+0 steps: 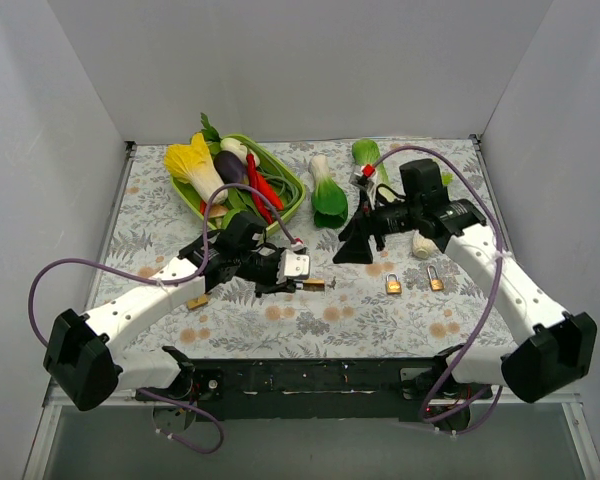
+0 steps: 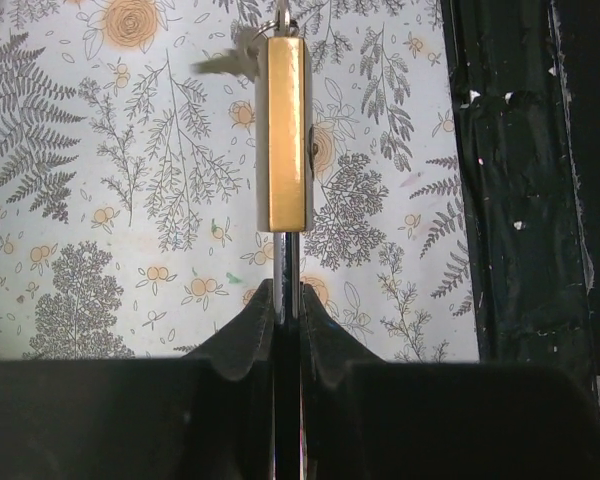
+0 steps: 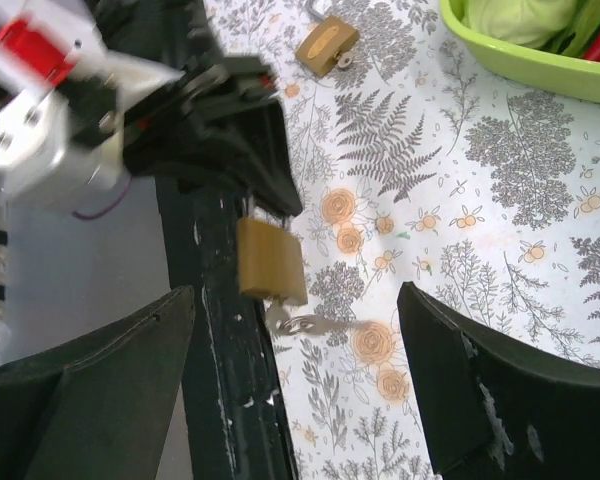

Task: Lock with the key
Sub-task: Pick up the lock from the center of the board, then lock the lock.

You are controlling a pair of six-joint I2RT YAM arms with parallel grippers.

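Observation:
My left gripper is shut on the steel shackle of a brass padlock and holds it above the floral cloth near the front. In the left wrist view the padlock points away from the fingers, with a silver key at its far end. My right gripper is open and empty, just right of and behind the padlock. In the right wrist view the padlock and the key stuck in its bottom lie between and beyond my open fingers.
Two more brass padlocks lie right of centre, and another lies by the left arm. A green basket of vegetables and a bok choy are at the back. The black front rail runs along the table's near edge.

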